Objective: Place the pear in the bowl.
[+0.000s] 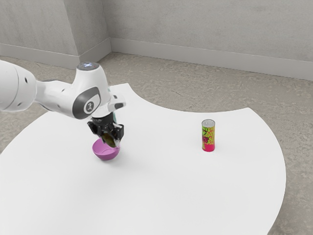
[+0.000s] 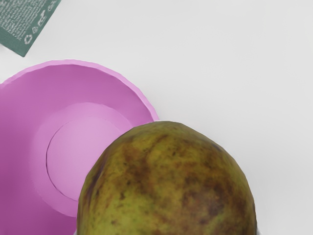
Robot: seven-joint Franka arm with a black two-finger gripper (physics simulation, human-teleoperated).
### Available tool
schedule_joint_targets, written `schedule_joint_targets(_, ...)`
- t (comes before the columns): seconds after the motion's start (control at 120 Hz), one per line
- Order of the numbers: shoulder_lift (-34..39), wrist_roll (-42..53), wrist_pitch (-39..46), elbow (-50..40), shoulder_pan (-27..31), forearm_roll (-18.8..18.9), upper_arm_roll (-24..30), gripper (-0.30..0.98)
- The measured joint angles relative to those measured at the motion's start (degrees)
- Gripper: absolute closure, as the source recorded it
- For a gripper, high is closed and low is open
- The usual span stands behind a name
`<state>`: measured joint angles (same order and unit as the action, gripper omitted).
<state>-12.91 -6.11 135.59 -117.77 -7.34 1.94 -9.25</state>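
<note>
- Gripper (image 1: 112, 140) clamped on the pear (image 1: 108, 140), with black fingers to either side.
- Held at the fingertips, off the table: the pear, mottled yellow-green and brown, rounded end toward the wrist camera.
- Just below the gripper and a little to one side: a bowl (image 1: 103, 151), purple-pink and upright, overlapped at its rim by the pear in the wrist view, with a thin ring line on its inner floor.
- Directly above the gripper: the hand, pointed down with a slight tilt, below a sharply bent wrist.
- Farther up and back: the white arm (image 1: 54, 95), reaching in from the exterior view's left, nearly level before the bend. On a dark round joint cover, a small pale mark, too small to make out.
- Behind the gripper in the exterior view, near the bowl: a green package (image 2: 27, 24), printed with rows of fine pale text too small to read, plus a row of little symbols, including a recycling-style one.
- Well apart from the gripper, toward the exterior view's right: an upright can (image 1: 208, 135), patterned yellow-green and red, pinkish red at the base. Cannot make out any brand.
- Under everything: a white table (image 1: 161, 196) with a curved edge.
</note>
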Motion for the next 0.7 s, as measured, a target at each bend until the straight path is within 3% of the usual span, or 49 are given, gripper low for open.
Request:
schedule_joint_targets(0.142, -1.93, -0.66, 1.99, 1.61, 3.97, 0.38, 0.00, 0.47)
schedule_joint_targets(0.325, -4.42, -1.28, 3.97, 1.90, 4.66, 0.45, 0.00, 0.45)
schedule_joint_targets(0.508, -4.70, -0.62, 4.87, 1.83, 5.10, -0.55, 0.10, 0.22)
schedule_joint_targets(0.7, -1.31, 0.32, 4.97, 1.62, 4.99, -1.03, 0.11, 0.10)
